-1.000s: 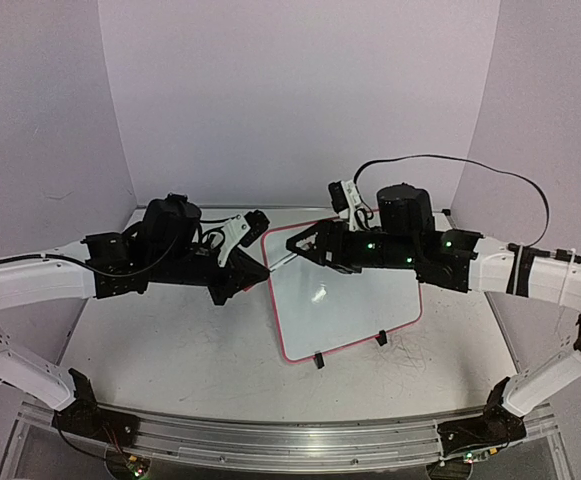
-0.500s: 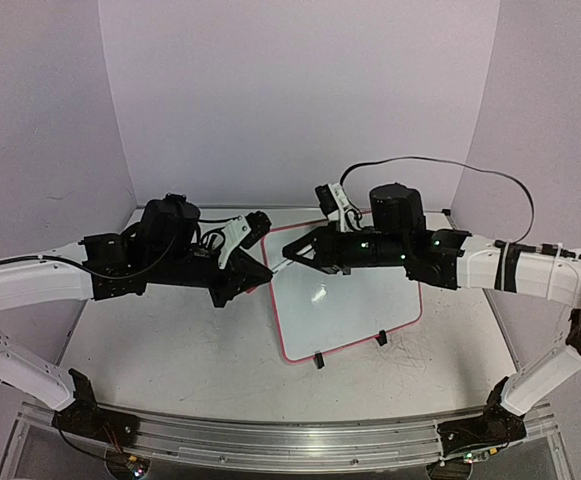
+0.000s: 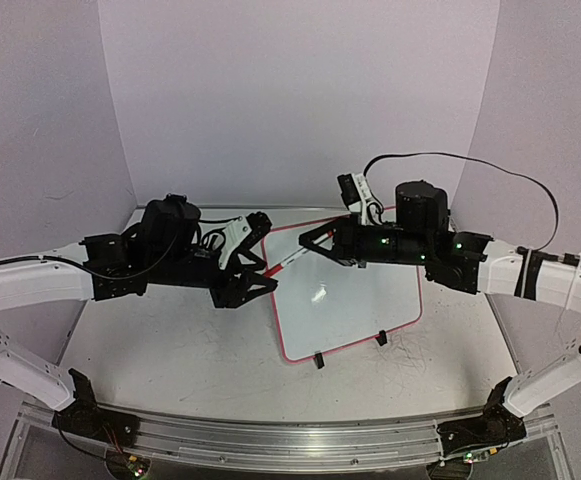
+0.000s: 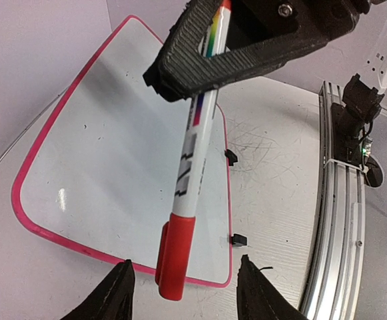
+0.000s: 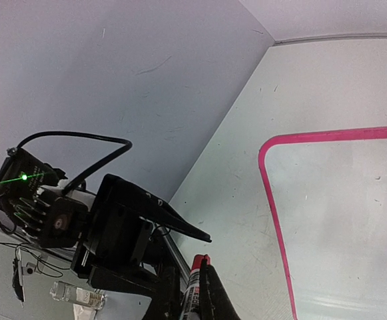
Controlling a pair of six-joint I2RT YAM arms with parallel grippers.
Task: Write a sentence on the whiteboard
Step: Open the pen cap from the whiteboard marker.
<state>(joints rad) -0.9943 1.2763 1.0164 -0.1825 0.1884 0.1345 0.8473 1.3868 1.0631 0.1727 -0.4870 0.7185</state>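
Barely begun: whiteboard (image 3: 345, 295) blank, capped marker (image 4: 192, 153) clenched in right gripper (image 3: 310, 243), left gripper (image 4: 188, 293) released around cap (image 4: 175, 267); uncapping and all writing left to do

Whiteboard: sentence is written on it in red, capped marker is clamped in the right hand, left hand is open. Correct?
Not quite. The whiteboard is blank, with nothing written on it, as the left wrist view shows. The rest holds: the red-capped marker is clamped in the right hand, and the left hand is open around its cap end.
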